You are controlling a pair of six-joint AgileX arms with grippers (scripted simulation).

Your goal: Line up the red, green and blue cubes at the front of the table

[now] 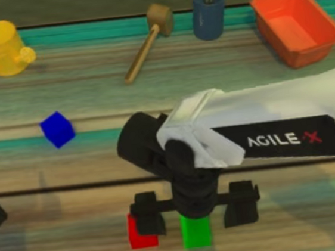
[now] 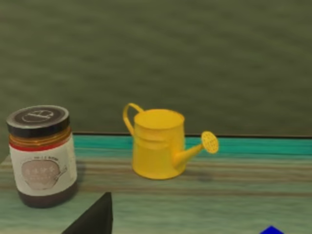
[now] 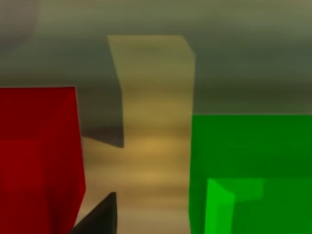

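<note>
Green cube (image 1: 196, 231) sits between the right arm's wide-open jaws (image 1: 196, 216), red cube (image 1: 142, 238) just beside.

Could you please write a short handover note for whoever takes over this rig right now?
Right gripper: at the front of the table, fingers open, straddling the green cube without gripping it.
Left arm: parked at the table's left edge; its fingers cannot be judged.
Red cube: at the front, just left of the green cube with a small gap, so these two look placed.
Blue cube: further back on the left, tilted out of square, untouched.
Left to do: bring the blue cube to the front row beside the others.
</note>
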